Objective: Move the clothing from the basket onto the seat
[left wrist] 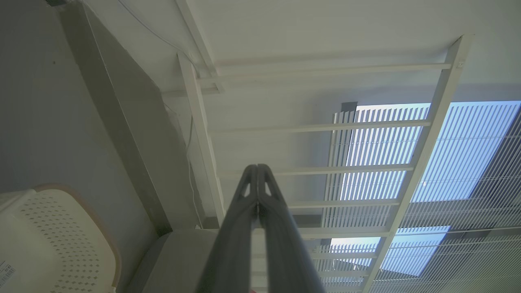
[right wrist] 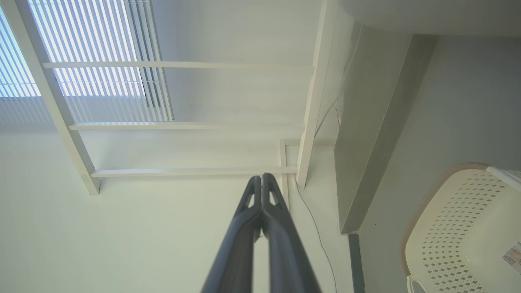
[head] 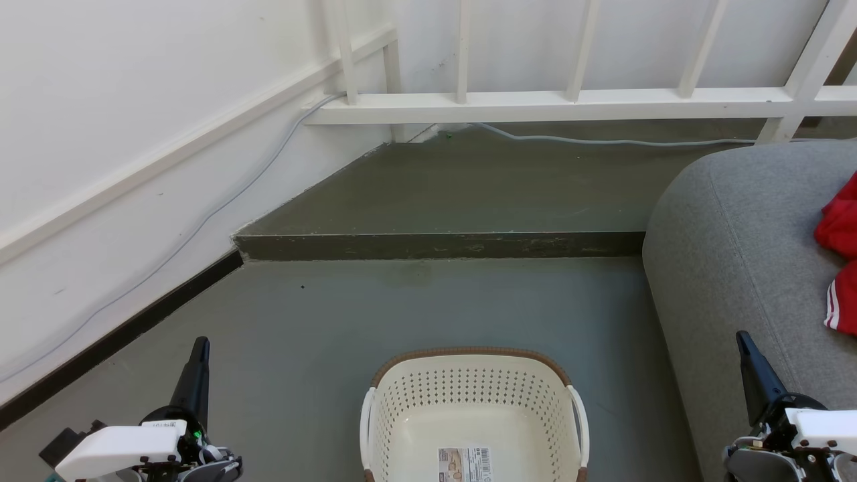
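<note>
The clothing lies on the seat at the far right; the basket on the floor shows a bare bottom and paper label, though its near end is cut off. Left tool and right tool, each pressed together, hold nothing; checking that hidden end seems wise

Lower left of the frame: left gripper, with long, tapered dark fingers that have triangular cut-outs near the tips. Its white wrist housing bears a small printed label and a green dot. Lower right: right gripper, matching, on a white wrist housing.
</note>
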Controlling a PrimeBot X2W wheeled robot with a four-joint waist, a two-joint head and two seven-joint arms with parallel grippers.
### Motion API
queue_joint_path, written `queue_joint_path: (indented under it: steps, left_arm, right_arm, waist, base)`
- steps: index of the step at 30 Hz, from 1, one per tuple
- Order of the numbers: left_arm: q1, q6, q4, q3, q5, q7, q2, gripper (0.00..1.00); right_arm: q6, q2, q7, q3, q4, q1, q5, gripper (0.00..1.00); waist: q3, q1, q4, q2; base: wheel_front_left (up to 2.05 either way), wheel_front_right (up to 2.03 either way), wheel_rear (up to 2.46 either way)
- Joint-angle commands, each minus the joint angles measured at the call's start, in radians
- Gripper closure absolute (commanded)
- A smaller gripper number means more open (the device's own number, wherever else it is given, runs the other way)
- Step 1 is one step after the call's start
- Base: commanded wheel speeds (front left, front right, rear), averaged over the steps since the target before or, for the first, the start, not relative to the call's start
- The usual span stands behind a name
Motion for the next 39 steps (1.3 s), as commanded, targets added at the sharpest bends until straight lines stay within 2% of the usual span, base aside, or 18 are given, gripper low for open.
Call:
queue_joint_path:
  steps: [1, 39]
  left_arm:
    - [-0.057, -0.007, -0.028, 0.033, -0.004, 0.006, 0.012, 1.00]
    - [-0.057, -0.007, -0.028, 0.033, -0.004, 0.006, 0.012, 1.00]
  right_arm:
    - [0.004, -0.010, 0.008, 0.017, -0.033, -0.037, 0.011, 1.00]
    - [0.004, -0.010, 0.008, 0.017, -0.033, -0.037, 0.011, 1.00]
  waist:
    - [0.000, 0.0000, 0.000, -0.0001]
    - [0.000, 0.0000, 0.000, -0.0001]
  base:
    - [0.00, 0.00, 0.00]
    - [0.00, 0.00, 0.00]
